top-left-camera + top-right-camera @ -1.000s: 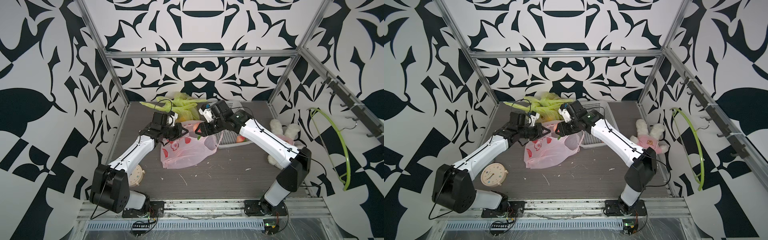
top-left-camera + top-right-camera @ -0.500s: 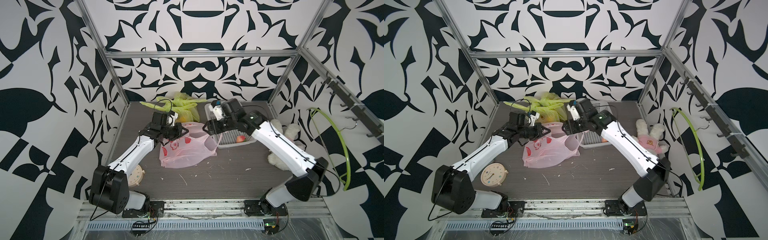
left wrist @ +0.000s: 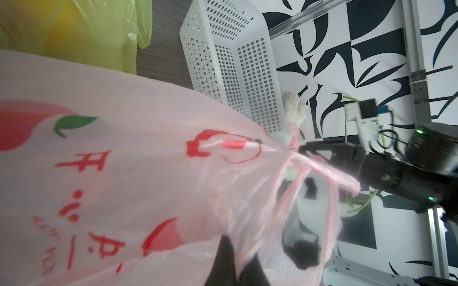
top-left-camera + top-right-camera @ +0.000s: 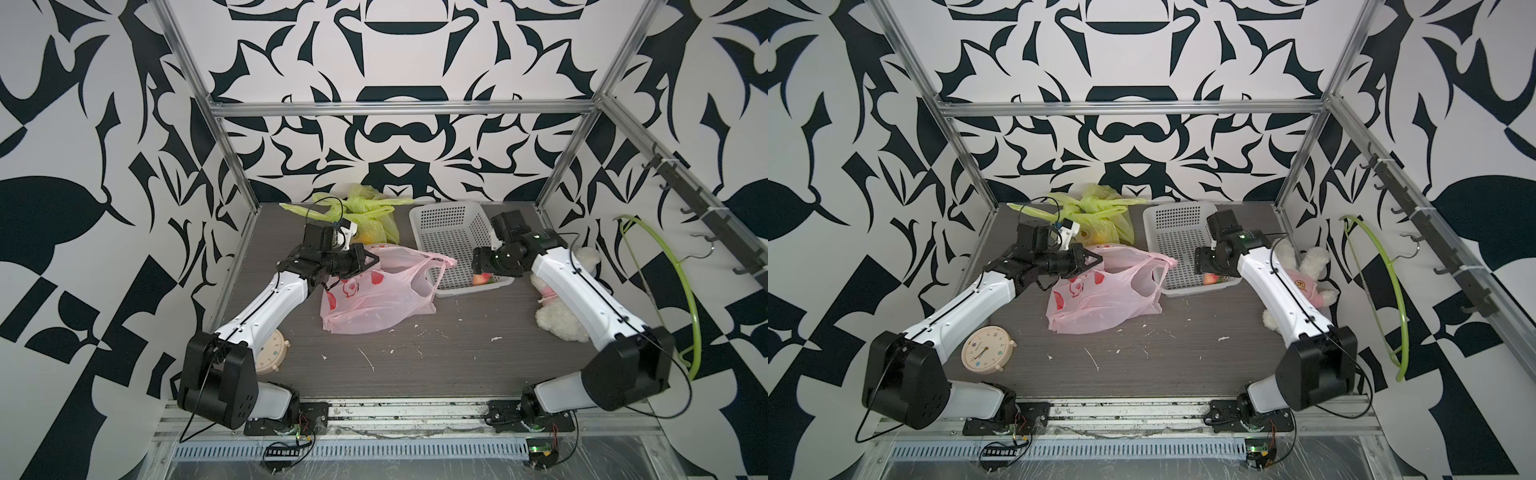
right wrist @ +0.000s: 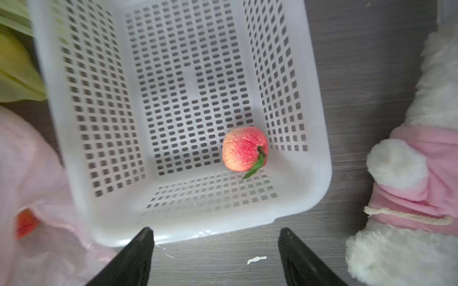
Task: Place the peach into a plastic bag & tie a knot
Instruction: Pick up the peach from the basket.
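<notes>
- Holding: your left gripper [image 4: 371, 262], jaws clamped on rim of pink bag [image 4: 374, 307], beside the basket [image 4: 446, 218].
- Peach [image 5: 244, 149]: in basket corner; your right gripper [image 5: 215, 231] above basket rim, jaws apart, empty.
- Outstanding: bagging, knot.

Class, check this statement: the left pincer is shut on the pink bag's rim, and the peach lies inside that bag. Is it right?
No. The peach lies in the white basket, not in the pink bag, as the right wrist view shows. The left pincer is indeed shut on the bag's rim.
</notes>
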### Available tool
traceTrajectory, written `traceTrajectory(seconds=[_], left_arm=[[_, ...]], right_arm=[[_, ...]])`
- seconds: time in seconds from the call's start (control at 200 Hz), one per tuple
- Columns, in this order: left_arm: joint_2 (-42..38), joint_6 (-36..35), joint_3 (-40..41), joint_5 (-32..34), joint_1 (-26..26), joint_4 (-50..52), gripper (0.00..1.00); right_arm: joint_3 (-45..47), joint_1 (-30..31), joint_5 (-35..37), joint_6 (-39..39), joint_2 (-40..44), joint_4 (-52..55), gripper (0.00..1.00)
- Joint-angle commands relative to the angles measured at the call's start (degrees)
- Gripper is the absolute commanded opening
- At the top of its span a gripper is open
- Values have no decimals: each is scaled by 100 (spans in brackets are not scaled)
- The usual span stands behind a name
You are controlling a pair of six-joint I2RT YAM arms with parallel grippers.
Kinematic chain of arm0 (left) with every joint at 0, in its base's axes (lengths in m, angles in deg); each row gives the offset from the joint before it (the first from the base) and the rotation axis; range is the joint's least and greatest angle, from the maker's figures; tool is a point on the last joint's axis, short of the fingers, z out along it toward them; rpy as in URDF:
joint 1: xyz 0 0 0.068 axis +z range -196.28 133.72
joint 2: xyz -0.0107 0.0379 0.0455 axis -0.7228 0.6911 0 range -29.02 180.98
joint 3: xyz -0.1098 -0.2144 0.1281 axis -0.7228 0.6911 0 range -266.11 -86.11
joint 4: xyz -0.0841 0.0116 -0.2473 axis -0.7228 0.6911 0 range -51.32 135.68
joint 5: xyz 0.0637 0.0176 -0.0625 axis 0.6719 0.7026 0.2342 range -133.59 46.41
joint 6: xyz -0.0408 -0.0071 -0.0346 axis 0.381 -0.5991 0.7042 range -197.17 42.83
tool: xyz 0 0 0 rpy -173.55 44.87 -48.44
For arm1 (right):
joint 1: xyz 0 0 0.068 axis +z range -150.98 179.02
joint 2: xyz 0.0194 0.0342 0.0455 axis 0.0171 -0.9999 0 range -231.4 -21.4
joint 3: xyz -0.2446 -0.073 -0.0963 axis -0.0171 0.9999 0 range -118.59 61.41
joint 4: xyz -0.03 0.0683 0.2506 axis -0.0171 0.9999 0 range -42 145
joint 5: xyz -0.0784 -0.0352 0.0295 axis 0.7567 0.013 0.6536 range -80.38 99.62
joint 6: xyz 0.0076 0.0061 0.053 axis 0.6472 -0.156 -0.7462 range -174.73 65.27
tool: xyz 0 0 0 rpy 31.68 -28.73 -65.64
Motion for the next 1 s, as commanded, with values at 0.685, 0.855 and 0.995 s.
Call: traceTrajectory(seconds=[0.685,0.855,0.995], left_arm=[[-285,174,383,-245,-35,-431,0],[-269,171,410,-228,-38,-413,0],[-245,161,388,-228,-38,-372,0]], right_arm=[[-826,-40,780,94,-2557,-711,65],[-877,-35,210,2,-2086,-644,27],[-960,93,-261,-139,-1199,-605,22]])
